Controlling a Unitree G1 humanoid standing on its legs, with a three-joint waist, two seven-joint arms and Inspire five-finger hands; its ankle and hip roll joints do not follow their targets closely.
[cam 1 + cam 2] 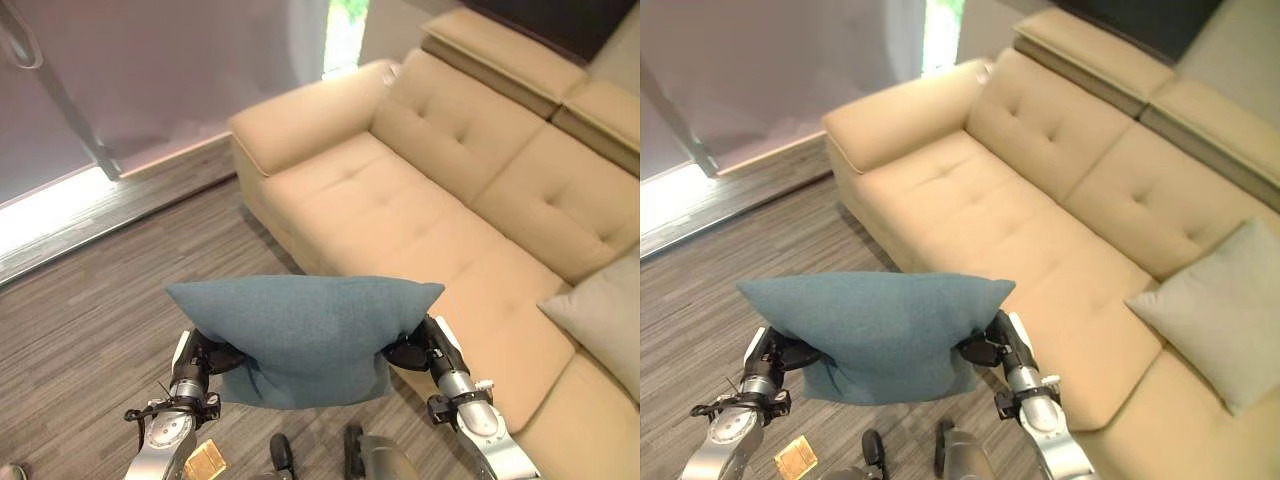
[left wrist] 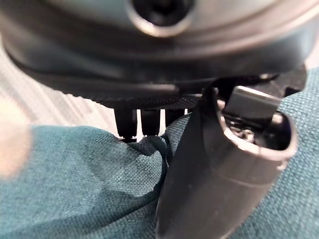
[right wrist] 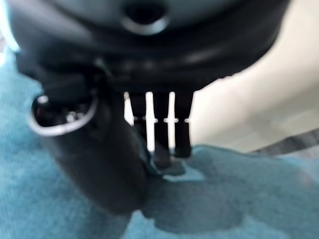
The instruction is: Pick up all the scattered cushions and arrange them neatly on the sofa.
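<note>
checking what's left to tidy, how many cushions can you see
2. A teal cushion is held up in front of the sofa, pinched between the left hand and right hand. A grey cushion already leans on the sofa's right end. Others may lie out of view.

Looked like home living room: big tan sofa [image 1: 430, 190], grey cushion [image 1: 1225, 310] on seat, striped wood floor [image 1: 90, 310], tall glass door [image 1: 110, 80].
</note>
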